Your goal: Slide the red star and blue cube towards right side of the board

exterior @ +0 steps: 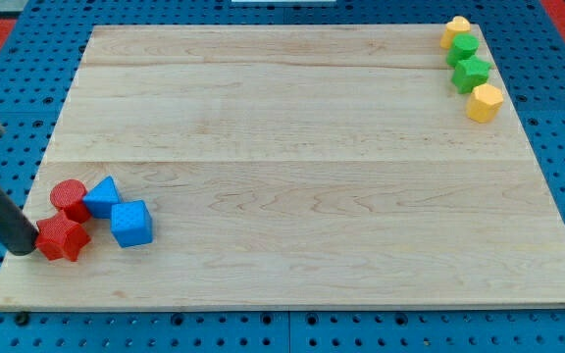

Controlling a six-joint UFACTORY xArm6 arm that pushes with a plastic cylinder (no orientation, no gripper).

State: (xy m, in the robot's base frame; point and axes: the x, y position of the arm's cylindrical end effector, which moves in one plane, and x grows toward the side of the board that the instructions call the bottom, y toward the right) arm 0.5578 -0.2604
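The red star (63, 238) lies near the board's bottom left corner. The blue cube (131, 223) sits just to its right. A red cylinder (68, 197) stands just above the star, and a second blue block (101, 196), wedge-like, is between the cylinder and the cube. My tip (27, 247) is at the view's left, touching or almost touching the red star's left side. The dark rod slants up to the view's left edge.
The wooden board (302, 147) fills the view over a blue pegboard. At the top right corner, a line of blocks: a yellow block (456, 30), a green block (463, 49), a green star-like block (472, 73), and a yellow block (485, 101).
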